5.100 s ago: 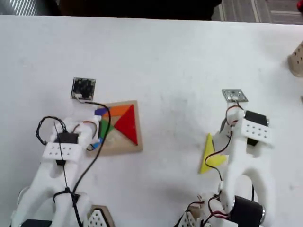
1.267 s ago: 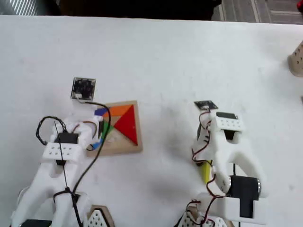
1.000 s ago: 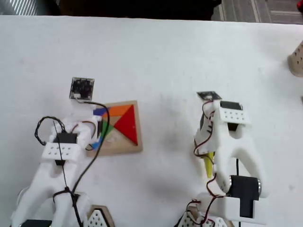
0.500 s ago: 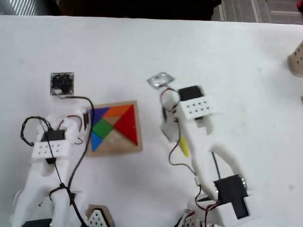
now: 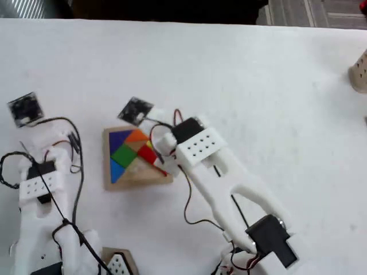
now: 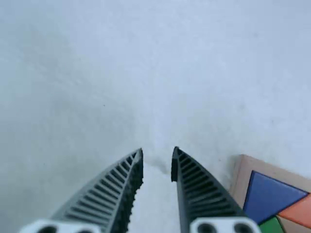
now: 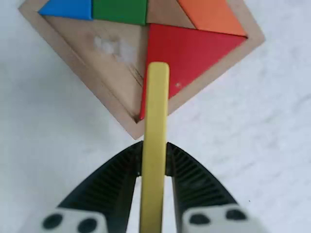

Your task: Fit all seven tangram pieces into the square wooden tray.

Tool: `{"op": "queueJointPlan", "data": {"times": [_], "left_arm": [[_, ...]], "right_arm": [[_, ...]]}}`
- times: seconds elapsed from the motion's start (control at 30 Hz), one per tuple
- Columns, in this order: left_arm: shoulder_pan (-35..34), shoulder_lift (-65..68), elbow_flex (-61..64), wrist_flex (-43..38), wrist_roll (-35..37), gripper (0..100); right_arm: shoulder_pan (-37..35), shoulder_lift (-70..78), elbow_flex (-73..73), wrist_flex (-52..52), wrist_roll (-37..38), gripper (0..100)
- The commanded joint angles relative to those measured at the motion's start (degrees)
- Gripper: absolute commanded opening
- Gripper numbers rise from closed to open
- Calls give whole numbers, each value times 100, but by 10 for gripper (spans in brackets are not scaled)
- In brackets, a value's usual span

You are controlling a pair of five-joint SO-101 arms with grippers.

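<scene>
Left of the tray (image 5: 107, 163), the left gripper (image 6: 156, 159) hangs over the table (image 5: 258, 74), fingers slightly parted; the right gripper (image 7: 154, 151) pinches the yellow piece (image 7: 156, 97) on edge above the tray's red triangle (image 7: 194, 48).

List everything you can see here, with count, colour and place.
table: one, white, under everything
tray: one, wooden, square, on the table between the arms
tray pieces: five, dark blue, orange, green, red, light blue, flat in the tray
yellow piece: one, yellow, on edge in the right gripper, over the tray's corner
block with holes: one, beige, table's right edge
arms: two, white; left gripper open over bare table beside the tray; right gripper shut on the yellow piece
</scene>
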Motion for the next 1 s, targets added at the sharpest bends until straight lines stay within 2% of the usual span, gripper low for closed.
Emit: {"op": "queueJointPlan", "data": {"times": [0.0,0.17,0.3,0.53,0.7,0.8,0.97], "left_arm": [[-356,13,-290,-123,281,120],[-541,22,-290,-158,607,120],[-725,92,-431,-158,774,120],[-927,1543,-1380,-9,870,120],[-1095,2413,-2189,466,1319,120],[-1103,2615,-2321,431,1424,120],[-1402,2659,-2365,343,1987,120]], "right_arm": [[-259,-110,-18,-171,97,18],[-330,-101,0,-453,149,18],[-330,-101,9,-523,800,18],[-338,435,-18,-822,1116,18],[-637,971,-18,-1015,1512,18],[-892,989,-18,-1138,1679,18],[-1138,1033,-26,-1578,1749,18]]}}
